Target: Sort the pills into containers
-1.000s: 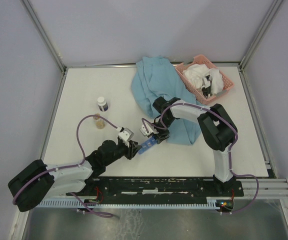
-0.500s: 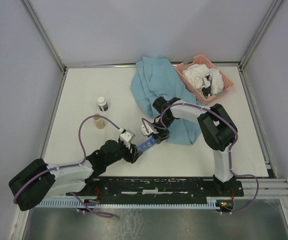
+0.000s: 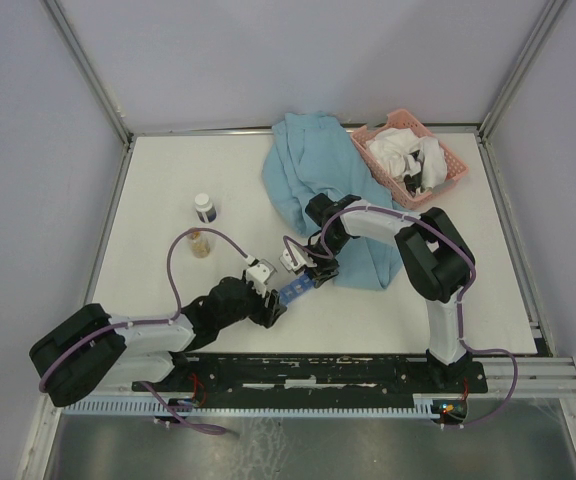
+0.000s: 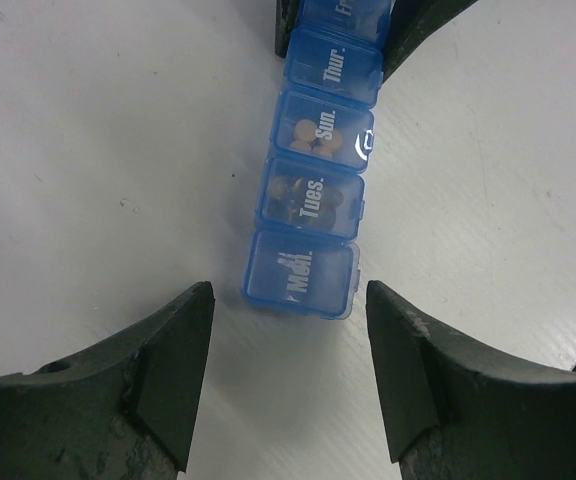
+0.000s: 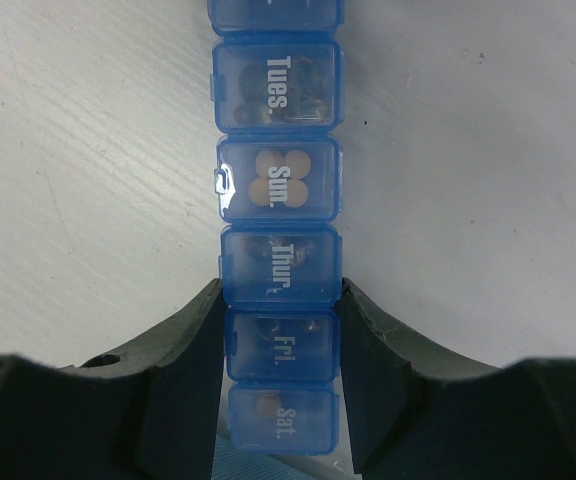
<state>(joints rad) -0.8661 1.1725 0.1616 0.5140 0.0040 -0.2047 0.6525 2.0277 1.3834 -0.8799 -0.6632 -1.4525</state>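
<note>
1. Since a second ago the left pincer (image 4: 288, 300) has gone from nearly pressed together to spread. The bulky elbow of the left arm (image 3: 138, 340) has edged toward 1 o'clock.
2. The white bench (image 3: 148, 190) carries everything.
3. The right arm (image 3: 433, 260) reaches from its base at 5 o'clock, bending back toward the bench's middle.
4. A light blue cloth (image 3: 303, 170) lies crumpled at 12 o'clock, under the right arm's forearm.
5. A pink mesh basket (image 3: 401, 114) sits at 2 o'clock, touching the cloth, with white rags (image 3: 398, 145) inside.
6. The organiser strip (image 3: 295, 290) lies flat just 6 o'clock of the bench's middle, between the two pincers.
7. The left pincer's jaws stand apart on either side of the strip's "Mon." end, touching neither side.
8. The right pincer (image 5: 280, 300) is pinching the strip across its "Thur." and "Fri." compartments.
9. A white-capped bottle (image 3: 205, 208) stands upright at 10 o'clock.
10. A small jar (image 3: 200, 243) with tan contents sits just at the bottle's 6 o'clock.
11. Four round tan pills (image 5: 265, 162) lie in the "Sun." compartment. "Tues.", next to it, holds darker pieces that are too blurred to name.
</note>
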